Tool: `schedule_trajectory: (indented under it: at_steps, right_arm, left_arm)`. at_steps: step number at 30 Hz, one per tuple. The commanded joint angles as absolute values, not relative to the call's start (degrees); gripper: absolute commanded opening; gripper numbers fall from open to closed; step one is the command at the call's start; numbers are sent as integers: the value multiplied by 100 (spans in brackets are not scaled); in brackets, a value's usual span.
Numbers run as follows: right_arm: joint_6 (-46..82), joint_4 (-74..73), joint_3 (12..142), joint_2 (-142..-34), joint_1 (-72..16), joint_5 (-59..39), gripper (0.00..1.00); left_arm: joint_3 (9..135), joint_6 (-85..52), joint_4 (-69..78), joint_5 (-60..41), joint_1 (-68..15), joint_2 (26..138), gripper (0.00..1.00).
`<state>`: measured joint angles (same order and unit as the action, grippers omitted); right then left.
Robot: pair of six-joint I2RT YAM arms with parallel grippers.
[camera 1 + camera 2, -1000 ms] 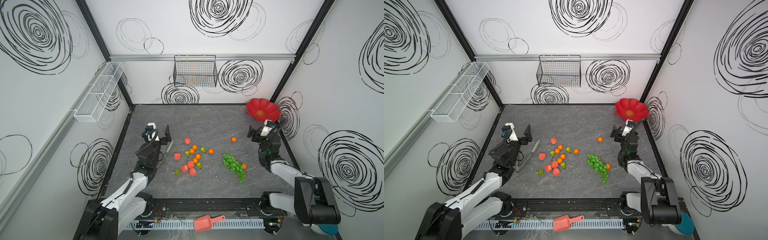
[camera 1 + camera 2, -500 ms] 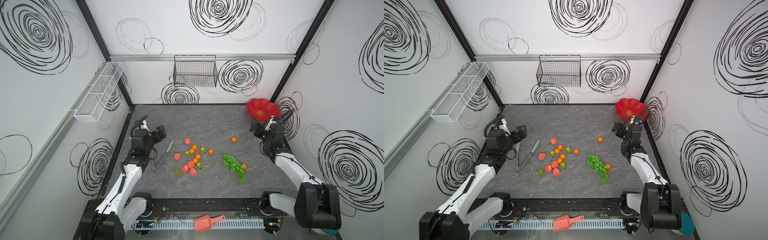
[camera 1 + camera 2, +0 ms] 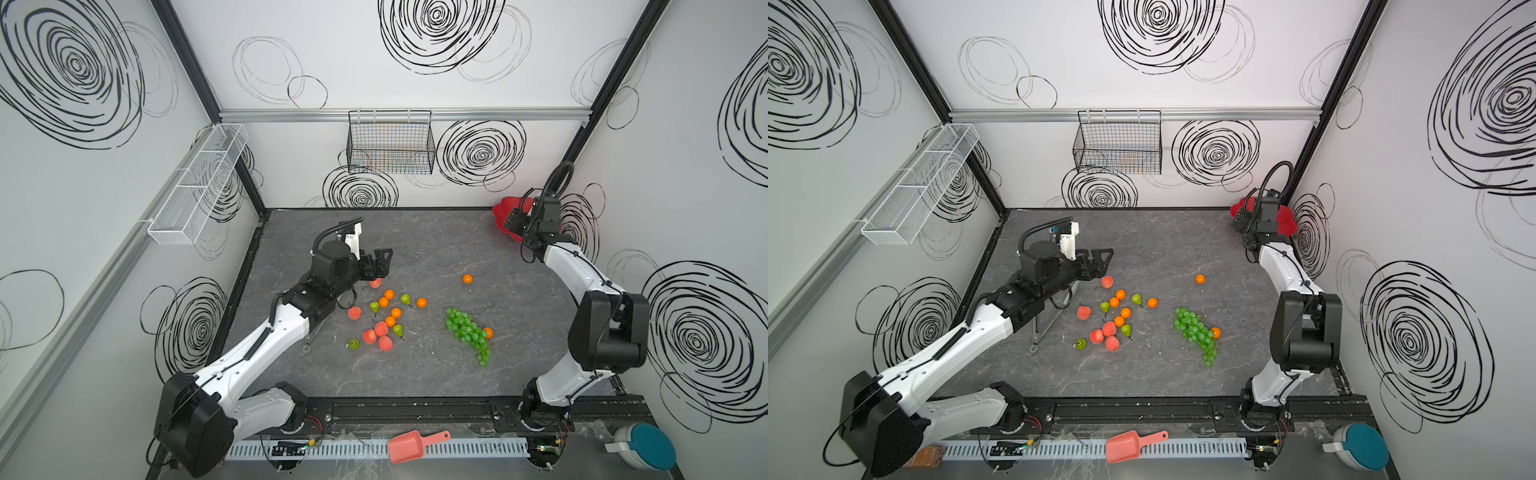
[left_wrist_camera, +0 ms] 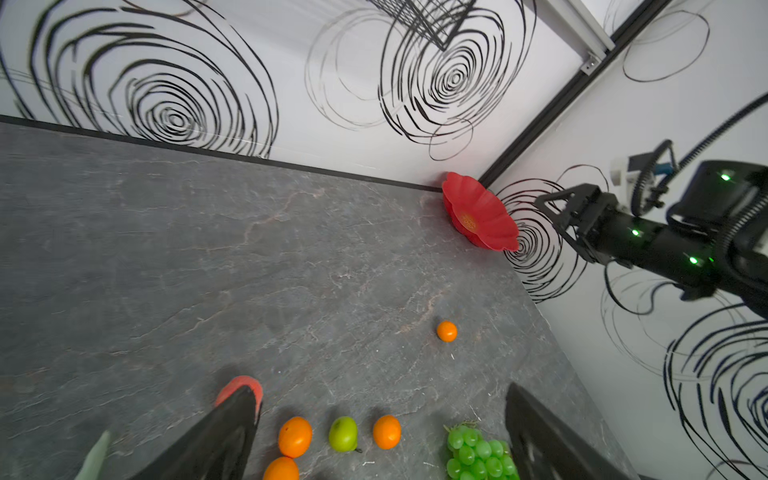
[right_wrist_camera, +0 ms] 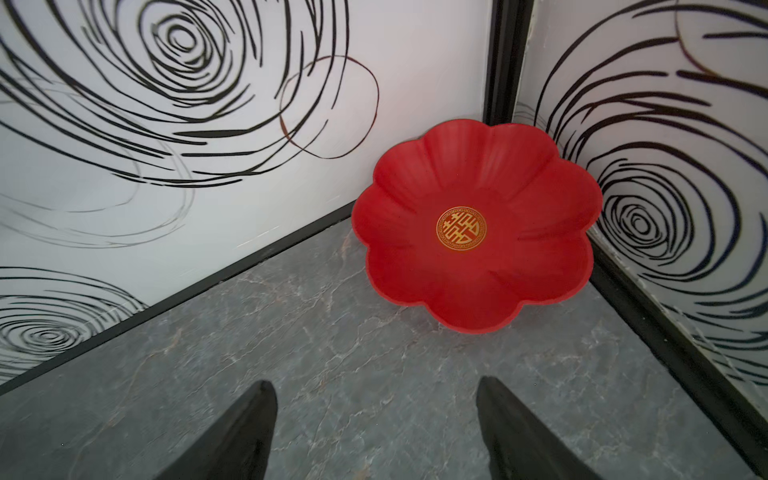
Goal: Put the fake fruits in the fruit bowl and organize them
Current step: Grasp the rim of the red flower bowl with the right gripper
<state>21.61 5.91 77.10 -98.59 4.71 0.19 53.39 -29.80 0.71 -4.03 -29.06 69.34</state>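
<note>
The fake fruits lie loose mid-table: oranges, pears, peaches and a bunch of green grapes, with one orange apart to the right. My left gripper hovers open over the cluster's far edge, one finger hiding part of a peach; nothing is between its fingers. The red fruit bowl stands empty and tilted in the back right corner, leaning on the wall. My right gripper is open just in front of it, apart from it.
Metal tongs lie under my left forearm. A black wire basket hangs on the back wall and a white mesh shelf on the left wall. A salmon-pink scoop lies beyond the front rail.
My left arm has swung from the left side to the fruit cluster. My right arm has stretched toward the back right corner, closer to the bowl.
</note>
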Motion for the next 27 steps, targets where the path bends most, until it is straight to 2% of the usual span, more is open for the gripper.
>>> schedule_trajectory:
  at_steps: [1,8,13,16,27]
  right_arm:
    - [1766,1374,8423,-10533,510,487,75]
    - [1259,2953,10545,-12421,503,739,70]
    - [985,4222,12258,-13670,408,1407,67]
    - [797,4263,12426,-13833,335,1733,61]
    - [782,4201,12331,-13518,283,1417,61]
  left_arm:
    - [5685,-3127,647,-837,-2961,7287,96]
    - [5969,-3258,884,-1404,-2932,7859,96]
    - [5881,-3544,1244,-1967,-2757,8065,96]
    - [5871,-3595,1338,-2108,-2695,8111,96]
    - [5766,-3588,1371,-2150,-2645,8061,96]
